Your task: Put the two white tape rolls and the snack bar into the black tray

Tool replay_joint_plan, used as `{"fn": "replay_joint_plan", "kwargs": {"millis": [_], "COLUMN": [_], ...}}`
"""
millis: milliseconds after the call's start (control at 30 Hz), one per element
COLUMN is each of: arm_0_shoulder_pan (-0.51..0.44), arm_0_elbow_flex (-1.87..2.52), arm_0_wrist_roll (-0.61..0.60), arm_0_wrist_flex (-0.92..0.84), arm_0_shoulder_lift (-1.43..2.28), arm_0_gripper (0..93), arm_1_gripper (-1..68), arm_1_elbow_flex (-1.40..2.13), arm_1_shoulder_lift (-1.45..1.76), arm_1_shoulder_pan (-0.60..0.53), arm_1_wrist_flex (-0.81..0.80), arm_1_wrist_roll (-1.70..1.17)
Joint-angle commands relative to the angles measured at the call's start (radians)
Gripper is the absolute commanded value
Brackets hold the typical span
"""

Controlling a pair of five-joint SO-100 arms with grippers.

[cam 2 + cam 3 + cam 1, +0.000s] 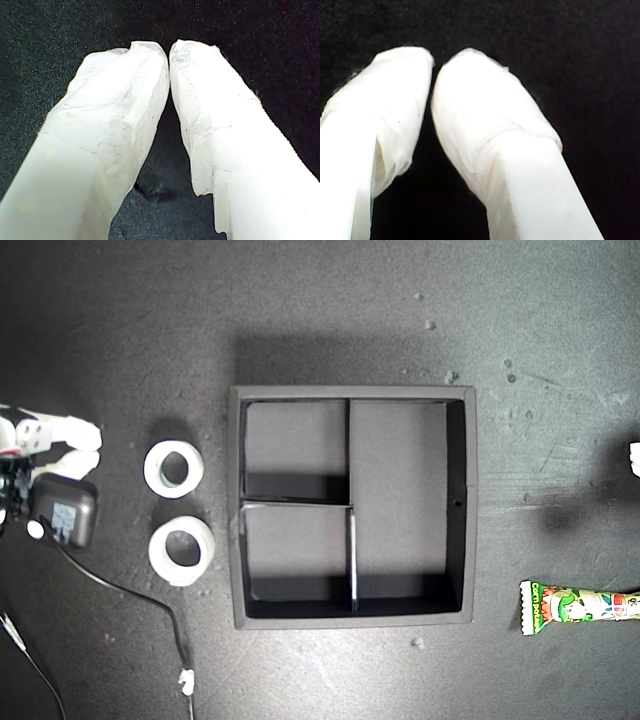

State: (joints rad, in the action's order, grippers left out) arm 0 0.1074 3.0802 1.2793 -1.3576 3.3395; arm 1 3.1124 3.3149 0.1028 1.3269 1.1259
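While both tape rolls (174, 468) flank the black tray (470, 505), snack bar (575, 604) apart, both grippers' fingers seemingly pressed together.

2 white tape rolls (174, 468) (182, 550), 1 snack bar (580, 605), 1 black tray (353, 392) w/ 3 compartments.

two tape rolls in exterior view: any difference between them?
The upper tape roll sits farther from the black tray; the lower tape roll sits closer. The lower roll looks slightly larger and shows more of its side wall; the upper looks flatter. Both are white rings, lying flat, outside the tray.
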Motion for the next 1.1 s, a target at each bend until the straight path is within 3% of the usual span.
{"fn": "replay_joint_plan", "kwargs": {"millis": [0, 1067], "arm_0_shoulder_pan": [-0.011, -0.031], "arm_0_elbow_flex": [0.058, 0.058], "arm_0_wrist_roll": [0.061, 0.080], "arm_0_wrist_flex": [-0.037, -0.031], "arm_0_shoulder_lift": [0.048, 0.048], "arm_0_gripper": [0.2, 0.2], "arm_1_gripper": [0.0, 0.0], "arm_1_elbow_flex": [0.012, 0.012], "arm_1_shoulder_lift": [-0.005, -0.005], "arm_1_shoulder_pan": [-0.011, -0.032], "arm_1_wrist_flex": [0.003, -0.037], "arm_1_wrist_roll": [0.002, -0.080]}}
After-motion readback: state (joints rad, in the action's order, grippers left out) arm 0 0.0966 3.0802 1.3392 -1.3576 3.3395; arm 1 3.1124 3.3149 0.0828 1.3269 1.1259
